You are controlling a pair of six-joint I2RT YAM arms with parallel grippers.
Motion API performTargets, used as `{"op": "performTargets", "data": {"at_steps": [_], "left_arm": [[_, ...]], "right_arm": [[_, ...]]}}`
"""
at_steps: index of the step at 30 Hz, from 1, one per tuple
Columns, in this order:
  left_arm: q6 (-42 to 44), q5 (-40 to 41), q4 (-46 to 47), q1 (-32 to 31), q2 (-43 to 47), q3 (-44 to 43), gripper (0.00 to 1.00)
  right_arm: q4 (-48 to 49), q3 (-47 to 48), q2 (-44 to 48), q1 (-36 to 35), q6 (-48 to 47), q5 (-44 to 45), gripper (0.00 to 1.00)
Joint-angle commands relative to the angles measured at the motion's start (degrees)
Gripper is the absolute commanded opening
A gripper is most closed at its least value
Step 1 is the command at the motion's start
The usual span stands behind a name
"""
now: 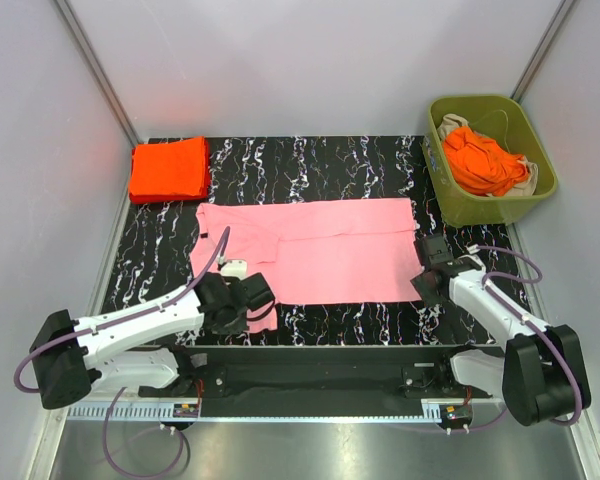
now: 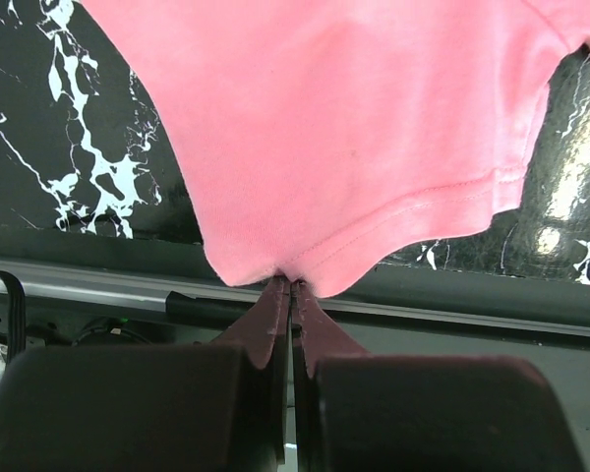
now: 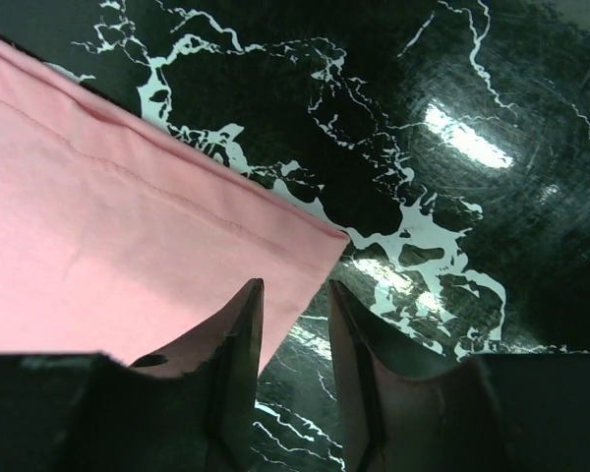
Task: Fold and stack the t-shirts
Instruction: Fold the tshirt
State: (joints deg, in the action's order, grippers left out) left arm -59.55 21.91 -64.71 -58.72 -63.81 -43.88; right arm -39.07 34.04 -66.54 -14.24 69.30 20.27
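Pink cotton fills the space ahead of both my tools. My left tool (image 2: pixel 291 293) is clamped tight on an edge of the pink t-shirt (image 2: pixel 354 138), close to a stitched hem. The cloth fans out forward from its tips, over the table (image 2: pixel 69 128). My right tool (image 3: pixel 293 287) has its jaws parted and grips nothing. The shirt's hemmed corner lies just ahead of it, one jaw over the cloth and the other over bare marbled table.

I judge the work well short of half done. A folded orange-red t-shirt (image 1: pixel 168 168) lies as a neat square far ahead of my left tool, beyond the pink one. I take that as the start of the stack, though I cannot tell whether it is one shirt or more. The pink t-shirt lies spread broad between my tools. A layered line across it hints at a first fold, but I cannot be sure. It has yet to be folded down and carried onto the orange square. Crumpled orange-red t-shirts (image 1: pixel 483 160) sit in the olive bin (image 1: pixel 540 190) far ahead of my right tool, not yet folded.
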Motion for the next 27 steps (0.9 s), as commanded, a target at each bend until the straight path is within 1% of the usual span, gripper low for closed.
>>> {"op": "performTargets", "data": {"at_steps": [1, 14, 19, 22, 23, 24, 26, 27], "left_arm": [[0.3, 2.9, -1.2, -0.2, 1.0, -2.1, 0.00], [-0.7, 4.5, -3.0, -0.2, 1.2, -2.8, 0.00], [-0.7, 4.5, -3.1, -0.2, 1.1, -3.5, 0.00], [-0.7, 4.7, -3.3, -0.2, 1.4, -4.0, 0.00], [-0.7, 4.8, -3.4, -0.2, 1.4, -4.2, 0.00], [-0.7, 4.8, -3.4, -0.2, 1.6, -4.5, 0.00], [-0.7, 5.2, -3.8, -0.2, 1.7, -4.9, 0.00], [-0.7, 5.4, -4.0, -0.1, 1.8, -5.3, 0.00]], "right_arm": [[2.2, -0.6, -0.1, 0.4, 1.5, 3.3, 0.40], [2.1, -3.0, 0.4, 0.4, 3.4, 2.5, 0.41], [2.3, -2.9, -1.4, 0.4, 4.0, 3.6, 0.40], [2.9, -2.9, -1.8, 0.4, 3.7, 4.2, 0.36], [2.9, -3.0, -1.8, 0.4, 3.6, 4.5, 0.29], [3.0, -3.0, -1.6, 0.4, 3.4, 4.7, 0.25], [3.6, -3.3, -0.8, 0.4, 1.9, 5.3, 0.14], [3.6, -3.4, -0.5, 0.4, 1.3, 5.6, 0.00]]}}
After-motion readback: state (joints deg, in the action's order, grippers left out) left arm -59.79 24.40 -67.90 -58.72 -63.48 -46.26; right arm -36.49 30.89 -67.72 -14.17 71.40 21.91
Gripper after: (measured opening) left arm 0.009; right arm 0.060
